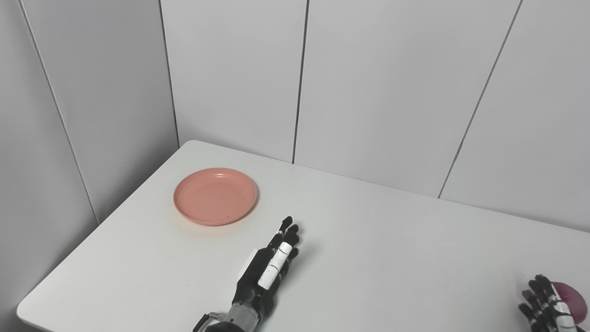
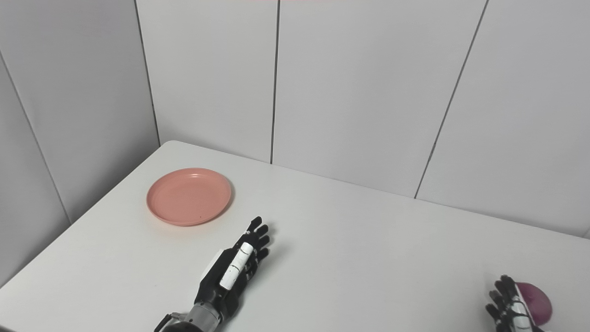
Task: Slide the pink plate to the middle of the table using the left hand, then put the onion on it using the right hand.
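Left eye view: nearest the camera, left robot hand (image 1: pixel 269 272) lies low over the bench (image 1: pixel 392 258), fingers straight and spread a little, holding nothing. Plate (image 1: pixel 215 196) sits beyond it toward the bench's far left corner, near but apart from the fingertips. Right robot hand (image 1: pixel 546 304) is cut by the frame's lower right corner, far from the plate, fingers splayed just beside the onion (image 1: pixel 574 297); contact with it can't be told, and it doesn't look gripped.

Right eye view: same layout. Left robot hand (image 2: pixel 233 272) empty, flat, pointing past the right side of the plate (image 2: pixel 189 196), a gap between them. Right robot hand (image 2: pixel 509 304) spread against the near side of the onion (image 2: pixel 534 302), which rests on the bench well apart from the plate.

Handling, as judged: plate looks like light, stiff plastic, shallow with a raised rim; should slide easily on the smooth bench. Best to press fingertips on the rim or inner face and drag, lightly, or it may tip. Onion looks round, firm, smooth-skinned, prone to rolling; wrap fingers around its widest part from above.
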Controlling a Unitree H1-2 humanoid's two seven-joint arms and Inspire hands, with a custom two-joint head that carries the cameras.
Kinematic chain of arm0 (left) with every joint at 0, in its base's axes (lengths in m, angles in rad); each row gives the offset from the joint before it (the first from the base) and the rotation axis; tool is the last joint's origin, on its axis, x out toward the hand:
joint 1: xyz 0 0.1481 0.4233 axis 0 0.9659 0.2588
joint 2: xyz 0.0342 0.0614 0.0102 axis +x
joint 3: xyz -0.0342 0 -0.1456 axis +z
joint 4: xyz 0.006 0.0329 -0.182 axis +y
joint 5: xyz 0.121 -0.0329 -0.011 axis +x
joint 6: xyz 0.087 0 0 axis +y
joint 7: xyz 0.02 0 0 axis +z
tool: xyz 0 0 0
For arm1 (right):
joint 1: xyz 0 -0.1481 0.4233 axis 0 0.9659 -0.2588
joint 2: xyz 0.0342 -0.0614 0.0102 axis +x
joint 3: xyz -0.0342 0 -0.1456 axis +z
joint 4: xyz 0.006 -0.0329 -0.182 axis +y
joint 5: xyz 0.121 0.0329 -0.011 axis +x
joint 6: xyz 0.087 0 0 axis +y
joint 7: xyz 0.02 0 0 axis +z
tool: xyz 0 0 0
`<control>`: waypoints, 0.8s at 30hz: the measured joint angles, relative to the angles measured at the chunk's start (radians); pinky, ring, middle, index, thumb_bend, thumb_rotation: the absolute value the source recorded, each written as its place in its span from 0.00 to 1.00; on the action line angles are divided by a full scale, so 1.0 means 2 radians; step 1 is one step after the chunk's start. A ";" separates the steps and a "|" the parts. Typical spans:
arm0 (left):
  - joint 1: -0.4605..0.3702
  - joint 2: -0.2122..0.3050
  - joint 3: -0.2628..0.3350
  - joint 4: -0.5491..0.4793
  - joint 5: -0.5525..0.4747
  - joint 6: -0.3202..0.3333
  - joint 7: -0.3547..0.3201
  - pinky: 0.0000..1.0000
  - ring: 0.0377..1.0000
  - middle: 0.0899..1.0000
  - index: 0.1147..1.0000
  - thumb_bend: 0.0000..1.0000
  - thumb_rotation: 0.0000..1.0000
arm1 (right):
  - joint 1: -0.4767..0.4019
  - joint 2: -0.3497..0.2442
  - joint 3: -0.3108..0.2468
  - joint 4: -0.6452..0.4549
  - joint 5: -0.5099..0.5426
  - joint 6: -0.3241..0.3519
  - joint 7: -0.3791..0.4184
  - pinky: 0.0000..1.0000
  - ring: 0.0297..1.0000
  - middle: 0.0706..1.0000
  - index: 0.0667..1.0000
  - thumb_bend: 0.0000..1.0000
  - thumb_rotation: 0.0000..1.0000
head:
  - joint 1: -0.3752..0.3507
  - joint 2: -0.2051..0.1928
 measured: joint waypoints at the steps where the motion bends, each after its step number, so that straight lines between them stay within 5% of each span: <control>1: 0.001 0.000 0.001 -0.003 -0.004 0.003 0.000 1.00 1.00 1.00 1.00 0.89 0.79 | 0.000 0.000 0.000 0.000 0.000 0.000 0.000 1.00 1.00 1.00 0.99 0.82 0.93 | -0.001 0.002; 9: -0.005 0.009 0.016 -0.101 -0.026 0.061 -0.010 1.00 0.98 0.97 0.99 0.87 0.85 | 0.001 0.000 0.000 -0.001 -0.001 0.000 0.000 1.00 1.00 1.00 0.99 0.83 0.93 | -0.006 -0.003; 12: -0.018 0.021 0.026 -0.103 -0.025 0.074 -0.014 0.94 0.90 0.89 0.92 0.87 0.89 | 0.001 0.000 0.000 0.000 -0.002 -0.002 0.000 1.00 1.00 1.00 0.99 0.85 0.92 | -0.009 -0.008; 18: -0.104 0.090 0.056 -0.098 -0.020 0.088 -0.026 0.88 0.87 0.87 0.86 0.89 0.88 | 0.003 0.000 -0.001 0.002 -0.005 -0.005 -0.001 1.00 1.00 1.00 0.97 0.84 0.91 | -0.011 -0.015; 24: -0.165 0.118 0.075 -0.058 -0.020 0.088 -0.037 0.77 0.80 0.80 0.76 0.90 0.85 | 0.003 0.001 -0.001 0.000 -0.007 -0.006 -0.002 1.00 0.99 0.99 0.96 0.84 0.90 | -0.015 -0.017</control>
